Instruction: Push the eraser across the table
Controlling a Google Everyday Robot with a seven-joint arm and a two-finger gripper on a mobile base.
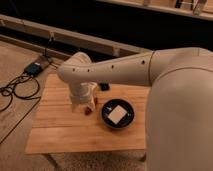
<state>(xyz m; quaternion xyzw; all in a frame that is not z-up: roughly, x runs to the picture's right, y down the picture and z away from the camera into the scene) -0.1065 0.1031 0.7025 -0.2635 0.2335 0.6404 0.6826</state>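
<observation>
The eraser (104, 86) is a small black block lying on the wooden table (60, 135), towards its far edge and just below my forearm. My gripper (79, 104) hangs from the white wrist and points down at the tabletop, left of the eraser and a short way apart from it. My big white arm crosses the view from the right and hides part of the table's far right side.
A black round bowl (106, 118) holding a white-and-tan little box (117, 115) stands right of the gripper. A slim reddish-brown piece (89, 111) lies between gripper and bowl. Cables and a blue box (33, 68) lie on the floor at the left.
</observation>
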